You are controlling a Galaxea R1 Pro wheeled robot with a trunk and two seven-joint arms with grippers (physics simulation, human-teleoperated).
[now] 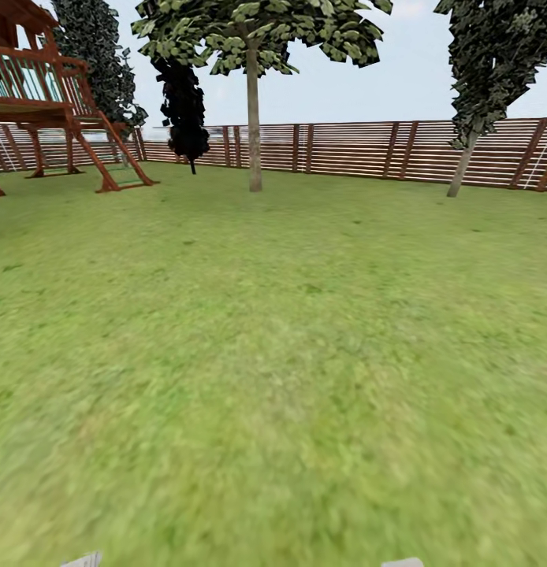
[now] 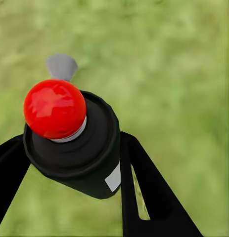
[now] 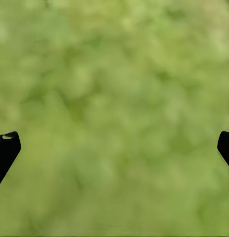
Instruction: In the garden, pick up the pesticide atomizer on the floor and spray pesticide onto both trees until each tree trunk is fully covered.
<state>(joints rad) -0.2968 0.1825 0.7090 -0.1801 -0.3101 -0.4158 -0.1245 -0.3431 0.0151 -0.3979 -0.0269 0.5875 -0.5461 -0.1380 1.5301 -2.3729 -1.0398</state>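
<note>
Gripping atomizer (image 2: 74, 143) in left fingers (image 2: 144, 192), trees (image 1: 254, 118) ahead

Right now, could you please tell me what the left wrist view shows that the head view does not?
Left wrist view: the left gripper with its jaws closed on the black atomizer, which has a red ball top. Head view: two slim tree trunks, the slatted fence and a wooden play structure. Both show the lawn.

Open lawn (image 1: 289, 354) runs unobstructed to the fence (image 1: 368, 150). Along that far edge stand 2 trunks (image 1: 254, 126) (image 1: 461, 169), well apart with free grass between, a dark cypress (image 1: 183, 102), and a wooden play frame (image 1: 61, 102) at far left.
</note>
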